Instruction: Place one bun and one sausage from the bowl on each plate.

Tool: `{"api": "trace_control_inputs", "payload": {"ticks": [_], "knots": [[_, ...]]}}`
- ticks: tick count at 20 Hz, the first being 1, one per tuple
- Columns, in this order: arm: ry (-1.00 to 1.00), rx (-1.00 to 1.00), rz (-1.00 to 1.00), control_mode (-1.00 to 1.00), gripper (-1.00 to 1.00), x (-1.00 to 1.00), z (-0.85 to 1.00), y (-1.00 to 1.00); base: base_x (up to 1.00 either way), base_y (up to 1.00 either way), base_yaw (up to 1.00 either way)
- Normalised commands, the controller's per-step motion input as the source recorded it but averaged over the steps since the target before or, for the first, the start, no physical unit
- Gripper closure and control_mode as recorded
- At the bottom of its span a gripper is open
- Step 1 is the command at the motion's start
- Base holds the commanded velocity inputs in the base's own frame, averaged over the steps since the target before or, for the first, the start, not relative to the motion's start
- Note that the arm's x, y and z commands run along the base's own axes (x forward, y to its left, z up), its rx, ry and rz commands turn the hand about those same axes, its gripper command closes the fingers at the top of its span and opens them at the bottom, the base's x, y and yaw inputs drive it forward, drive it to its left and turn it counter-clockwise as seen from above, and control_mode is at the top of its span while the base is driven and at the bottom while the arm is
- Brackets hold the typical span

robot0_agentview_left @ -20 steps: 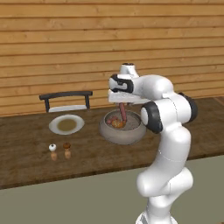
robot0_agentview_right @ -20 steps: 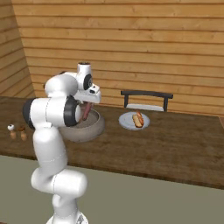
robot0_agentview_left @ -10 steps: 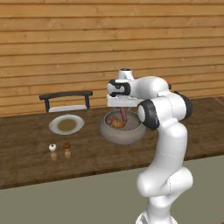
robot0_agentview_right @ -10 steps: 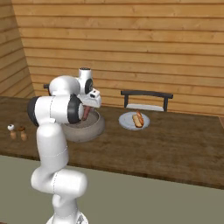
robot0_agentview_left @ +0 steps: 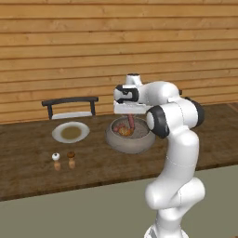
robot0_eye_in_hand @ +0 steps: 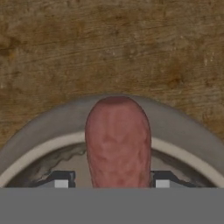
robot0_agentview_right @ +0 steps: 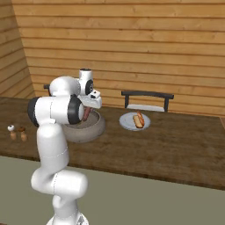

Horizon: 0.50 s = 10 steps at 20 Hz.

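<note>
No writing or label can be read on anything here. The bowl [robot0_agentview_left: 128, 135] stands on the dark wooden table [robot0_agentview_left: 28, 160], and the claw [robot0_agentview_left: 131, 122] hangs right over it with a sausage [robot0_agentview_left: 131, 122] standing upright between its fingers. In the hand view the sausage [robot0_eye_in_hand: 118, 142] rises between the two dark fingertips [robot0_eye_in_hand: 61, 178], its rounded end reaching over the bowl's grey rim [robot0_eye_in_hand: 39, 127]; the fingertips sit just beside its flanks, so the claw looks still open around it. Down in the bowl, beside the sausage, lies something orange-tan that may be a bun [robot0_agentview_left: 124, 132], too small to make out. To the left of the bowl sits a white plate [robot0_agentview_left: 70, 132] with an olive-brown centre, nothing on it. In the right base view a second plate [robot0_agentview_right: 135, 121] lies to the right of the bowl [robot0_agentview_right: 85, 127] and carries a bun with a sausage [robot0_agentview_right: 139, 119] laid on it. Two small shakers [robot0_agentview_left: 63, 160] stand near the table's front edge. A dark chair [robot0_agentview_left: 69, 106] stands behind the olive-centred plate
</note>
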Motion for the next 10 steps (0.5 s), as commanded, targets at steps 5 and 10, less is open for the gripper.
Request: {"api": "trace_control_inputs", "payload": {"ticks": [5,10], "knots": [[0.00,0.00,0.00,-1.00,1.00,-0.01,0.13,-0.07,0.00,0.00,0.00],[0.02,-0.06,0.00,-1.00,1.00,-0.02,0.48,-0.24,0.00,0.00,0.00]]}}
